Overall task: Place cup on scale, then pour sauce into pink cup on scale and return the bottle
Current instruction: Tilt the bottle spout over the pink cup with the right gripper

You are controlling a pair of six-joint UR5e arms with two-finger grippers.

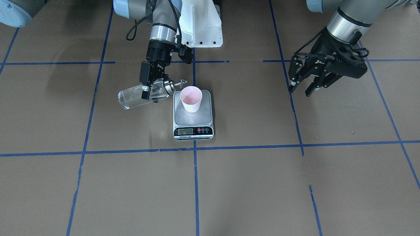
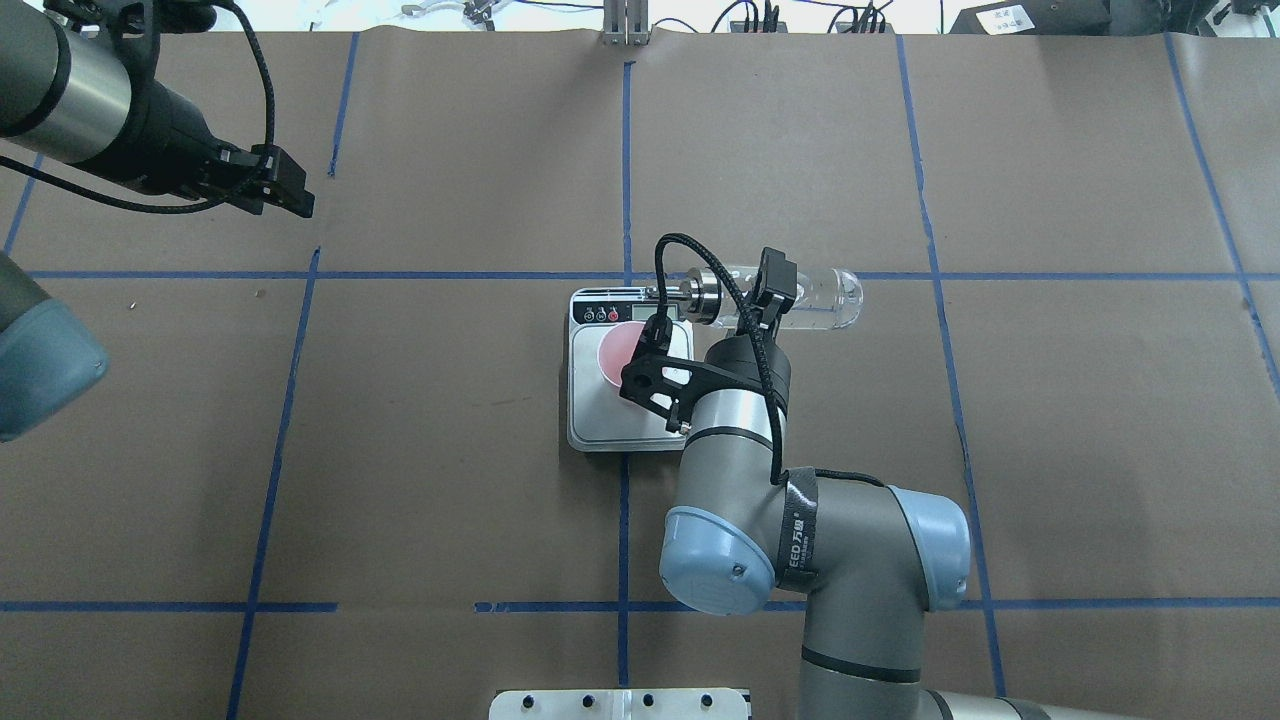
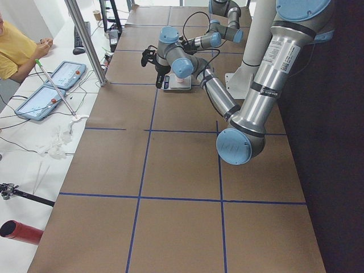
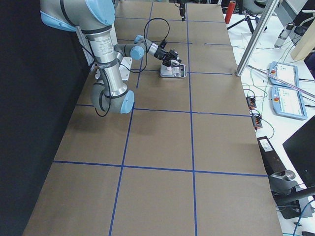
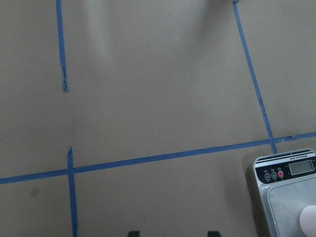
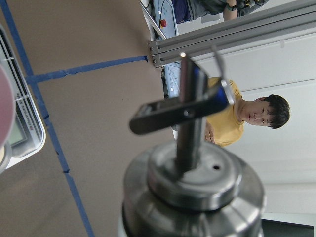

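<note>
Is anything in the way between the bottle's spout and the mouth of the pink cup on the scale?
Nothing visible. The right gripper holds the bottle tipped almost level, its spout close to the cup, only air between. The cup stands alone on the scale; the left gripper hangs open off to the side.

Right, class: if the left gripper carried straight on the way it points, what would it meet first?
Probably the bare table, well clear of the scale; the left gripper tilts down at it, depth unclear.
</note>
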